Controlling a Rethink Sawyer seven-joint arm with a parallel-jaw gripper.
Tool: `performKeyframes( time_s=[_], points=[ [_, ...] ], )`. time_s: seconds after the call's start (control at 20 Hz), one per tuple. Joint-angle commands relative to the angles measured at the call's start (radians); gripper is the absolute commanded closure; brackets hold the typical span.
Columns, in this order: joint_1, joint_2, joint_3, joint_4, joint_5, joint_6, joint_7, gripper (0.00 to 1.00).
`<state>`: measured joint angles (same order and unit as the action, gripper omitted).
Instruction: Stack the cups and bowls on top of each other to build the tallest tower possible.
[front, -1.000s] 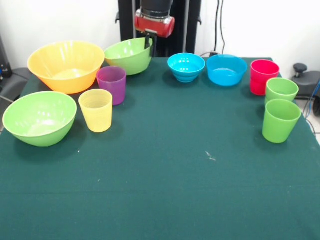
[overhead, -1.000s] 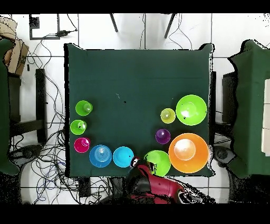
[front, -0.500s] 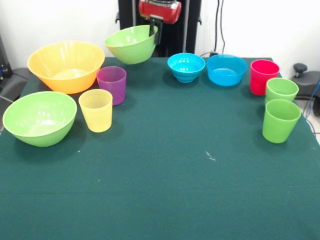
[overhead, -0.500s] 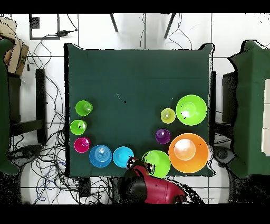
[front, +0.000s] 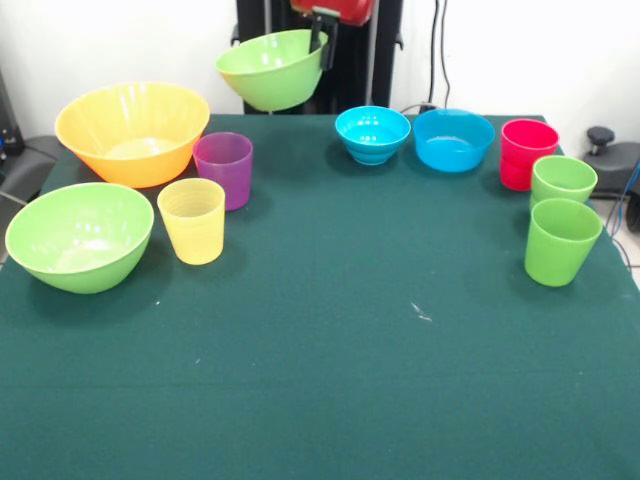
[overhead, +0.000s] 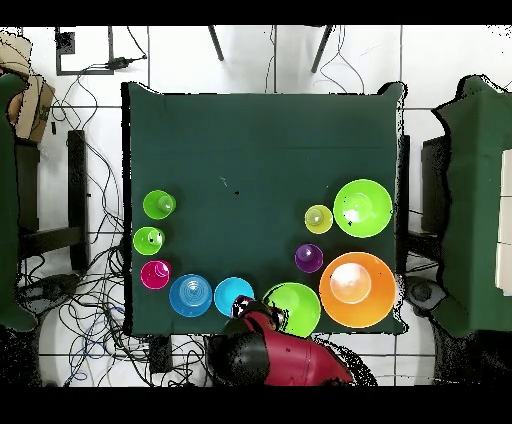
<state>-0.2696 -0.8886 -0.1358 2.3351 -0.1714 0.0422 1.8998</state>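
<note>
My gripper is shut on the right rim of a lime green bowl and holds it, tilted, in the air above the table's far edge. From overhead this bowl hangs beside the gripper, between the orange bowl and a blue bowl. On the cloth stand the orange bowl, a second lime green bowl, a purple cup, a yellow cup, two blue bowls, a red cup and two green cups. No tower is in view; each piece stands alone.
The table is covered in dark green cloth. The pieces line its left, far and right sides. Cables lie on the floor around the table.
The gripper has risen with the lime green bowl, which has left the cloth and hangs higher and slightly further right. Everything else has stayed put.
</note>
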Motion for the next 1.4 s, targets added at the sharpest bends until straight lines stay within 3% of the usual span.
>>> performKeyframes(
  time_s=[0.05,0.5,0.9,1.4],
  points=[
    [0.075,-0.091,0.049,-0.055,0.092,0.229,0.148,1.0],
    [0.184,-0.075,0.021,-0.161,0.149,0.275,0.178,1.0],
    [0.115,0.002,0.14,-0.241,0.192,0.284,0.099,1.0],
    [0.067,0.116,0.225,-0.336,0.181,0.233,0.065,1.0]
  ],
)
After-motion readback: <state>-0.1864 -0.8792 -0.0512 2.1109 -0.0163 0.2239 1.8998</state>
